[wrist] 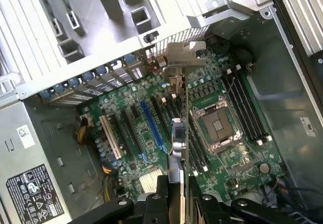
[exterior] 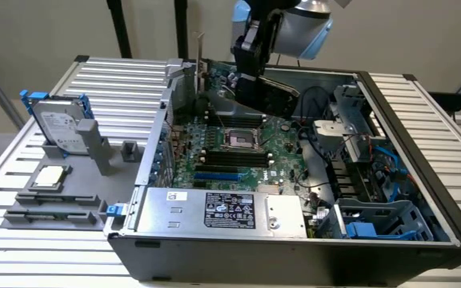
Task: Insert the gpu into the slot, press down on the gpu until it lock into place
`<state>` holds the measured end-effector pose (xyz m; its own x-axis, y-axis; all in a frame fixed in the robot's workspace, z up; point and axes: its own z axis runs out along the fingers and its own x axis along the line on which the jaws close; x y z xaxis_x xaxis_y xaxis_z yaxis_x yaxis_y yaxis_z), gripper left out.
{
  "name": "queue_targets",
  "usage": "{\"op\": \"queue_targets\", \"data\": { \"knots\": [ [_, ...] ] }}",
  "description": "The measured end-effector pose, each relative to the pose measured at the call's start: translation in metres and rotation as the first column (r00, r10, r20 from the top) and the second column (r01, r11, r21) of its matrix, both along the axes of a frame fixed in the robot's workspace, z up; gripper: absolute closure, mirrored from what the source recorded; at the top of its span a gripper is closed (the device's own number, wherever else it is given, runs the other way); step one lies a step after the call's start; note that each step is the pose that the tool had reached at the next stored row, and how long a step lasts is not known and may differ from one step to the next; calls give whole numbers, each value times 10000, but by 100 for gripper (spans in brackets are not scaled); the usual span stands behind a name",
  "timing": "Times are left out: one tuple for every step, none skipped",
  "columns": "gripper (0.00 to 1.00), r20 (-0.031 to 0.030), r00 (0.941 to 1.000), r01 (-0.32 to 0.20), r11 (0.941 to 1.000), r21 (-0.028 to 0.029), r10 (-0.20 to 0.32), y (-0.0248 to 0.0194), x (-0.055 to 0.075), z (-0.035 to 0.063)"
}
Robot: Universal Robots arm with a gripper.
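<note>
I am seeing the black two-finger gripper [wrist: 177, 188] clenching on the gpu [exterior: 272, 99], a small flat black-shrouded, silver-bracketed card. The card is hanging inside the open dark-grey computer case [exterior: 295, 259], above the green motherboard [exterior: 283, 150] and clear of the long narrow bright-blue plastic slot [wrist: 151, 125].

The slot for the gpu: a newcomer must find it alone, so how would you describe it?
Inside the open computer case, look at the green motherboard between the silver power supply and the square CPU socket. The slot is the one long bright-blue strip there, unlike the black memory slots beside it.
</note>
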<state>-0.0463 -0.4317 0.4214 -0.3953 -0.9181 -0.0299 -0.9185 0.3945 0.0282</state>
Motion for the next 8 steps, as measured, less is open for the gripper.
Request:
{"op": "queue_targets", "data": {
  "knots": [
    [74,8,9998,-181,9998,0,181,0,0,-2],
    [74,16,9993,-365,9993,0,365,0,0,-4],
    [74,23,9986,-535,9986,0,535,0,0,-6],
    [74,31,9974,-719,9974,-1,719,0,0,-8],
    [74,39,9959,-899,9960,-1,899,0,0,-10],
    [74,47,9942,-1078,9942,-2,1078,0,0,-12],
    [74,56,9919,-1272,9919,-4,1272,0,0,-14],
    [74,65,9894,-1452,9894,-5,1452,0,0,-16]
  ]
}}
